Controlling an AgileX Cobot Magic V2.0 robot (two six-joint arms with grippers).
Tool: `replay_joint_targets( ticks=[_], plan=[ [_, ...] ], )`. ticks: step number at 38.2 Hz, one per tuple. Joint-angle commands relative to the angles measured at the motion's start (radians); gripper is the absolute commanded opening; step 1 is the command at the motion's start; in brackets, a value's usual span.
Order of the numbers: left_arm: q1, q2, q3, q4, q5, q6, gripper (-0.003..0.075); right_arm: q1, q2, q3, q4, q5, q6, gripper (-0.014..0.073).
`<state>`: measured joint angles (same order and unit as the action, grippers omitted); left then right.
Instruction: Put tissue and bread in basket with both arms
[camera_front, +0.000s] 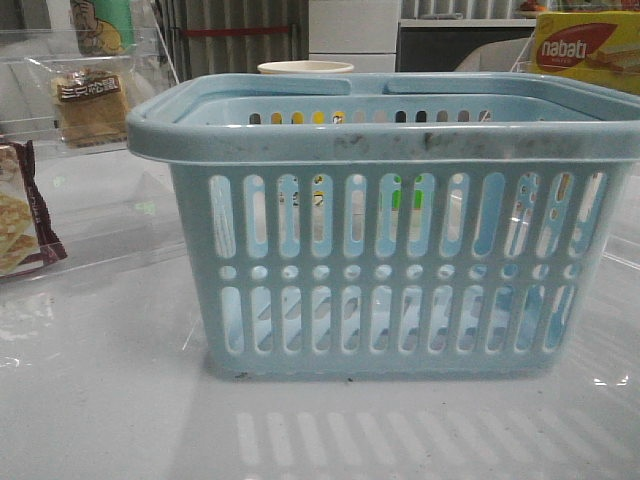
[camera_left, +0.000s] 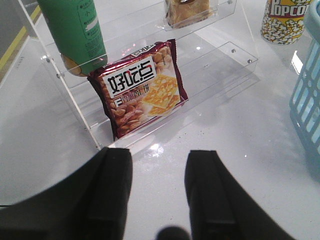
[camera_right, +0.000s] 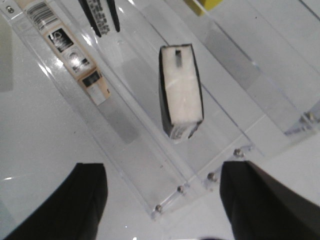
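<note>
While the basket sits mid-table, I see bread shelved far left. My left gripper gapes empty by crackers; my right gripper spreads wide over the shelved tissue.

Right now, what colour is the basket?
Light blue all over, with slotted walls. The basket shows best in the front view.

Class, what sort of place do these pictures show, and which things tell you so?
Probably a mock shop set up for testing: packaged snacks on clear acrylic shelves, a nabati box, and a blue shopping basket on the white table.
</note>
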<state>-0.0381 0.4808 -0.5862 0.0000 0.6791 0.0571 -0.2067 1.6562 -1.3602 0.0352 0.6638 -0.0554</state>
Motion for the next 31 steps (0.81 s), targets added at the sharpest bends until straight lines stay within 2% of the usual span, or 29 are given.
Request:
replay_joint_targets(
  ticks=[1,12,20,23,31],
  plan=[
    [0.000,0.012,-0.028,0.000,-0.071,-0.008,0.0281,-0.006,0.003,-0.075,-0.020,-0.079,-0.014,0.0570],
    [0.000,0.012,-0.028,0.000,-0.071,-0.008,0.0187,-0.006,0.093,-0.083,-0.058,-0.199,-0.014,0.0553],
    [0.000,0.012,-0.028,0.000,-0.071,-0.008,0.0141,-0.006,0.108,-0.083,-0.072,-0.212,-0.014,0.0265],
    [0.000,0.012,-0.028,0.000,-0.071,-0.008,0.0122,-0.006,0.107,-0.083,-0.072,-0.223,-0.014,0.0200],
    [0.000,0.012,-0.028,0.000,-0.071,-0.008,0.0090,-0.006,0.065,-0.083,-0.071,-0.199,-0.014,0.0171]
  ],
)
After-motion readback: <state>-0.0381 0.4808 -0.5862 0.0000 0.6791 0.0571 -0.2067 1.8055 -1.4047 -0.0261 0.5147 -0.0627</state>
